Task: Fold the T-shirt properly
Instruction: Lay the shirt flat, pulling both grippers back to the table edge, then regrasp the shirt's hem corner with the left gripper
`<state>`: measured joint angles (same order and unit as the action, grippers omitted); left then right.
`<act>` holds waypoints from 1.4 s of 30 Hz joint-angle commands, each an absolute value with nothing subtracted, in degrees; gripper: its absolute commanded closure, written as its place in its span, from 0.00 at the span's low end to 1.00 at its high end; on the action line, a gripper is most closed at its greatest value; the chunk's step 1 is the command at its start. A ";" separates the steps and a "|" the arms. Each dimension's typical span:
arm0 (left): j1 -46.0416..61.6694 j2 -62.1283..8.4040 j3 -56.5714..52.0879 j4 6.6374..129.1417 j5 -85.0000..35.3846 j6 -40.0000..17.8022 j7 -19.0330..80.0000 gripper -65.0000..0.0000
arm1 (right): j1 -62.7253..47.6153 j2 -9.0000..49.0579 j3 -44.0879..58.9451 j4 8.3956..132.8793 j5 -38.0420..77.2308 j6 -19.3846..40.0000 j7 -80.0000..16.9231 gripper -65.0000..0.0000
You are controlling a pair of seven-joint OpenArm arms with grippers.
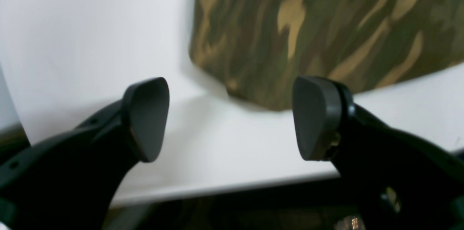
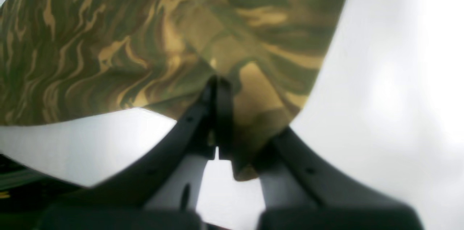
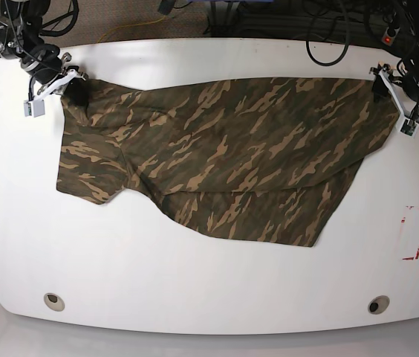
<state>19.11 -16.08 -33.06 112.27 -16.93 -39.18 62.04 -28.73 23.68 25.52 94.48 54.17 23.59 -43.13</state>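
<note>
The camouflage T-shirt lies spread out and creased across the white table. My right gripper is shut on a fold of the shirt's edge; in the base view it sits at the shirt's far left corner. My left gripper is open and empty, with a corner of the shirt just beyond its fingertips. In the base view it is at the shirt's far right corner. The collar does not show.
A red rectangle mark is on the table at the right. Two round holes sit near the front edge. Cables lie behind the table's back edge.
</note>
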 commanded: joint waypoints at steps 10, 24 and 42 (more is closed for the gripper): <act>-9.54 -15.43 -25.54 90.95 -17.98 -33.10 60.09 0.24 | -28.62 24.22 25.98 97.89 54.99 24.22 -42.15 1.00; -27.47 -16.31 -15.69 56.31 -14.02 -33.27 43.47 0.24 | -27.82 24.13 26.07 98.15 55.16 24.22 -42.15 1.00; -32.13 -9.54 -11.82 39.34 -14.11 -33.19 36.97 0.24 | -25.98 24.13 26.07 98.51 55.16 23.96 -42.15 1.00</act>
<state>-31.16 -10.85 -11.94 40.16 -14.41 -33.01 35.33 -26.92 23.18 25.56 97.36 54.26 23.59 -43.27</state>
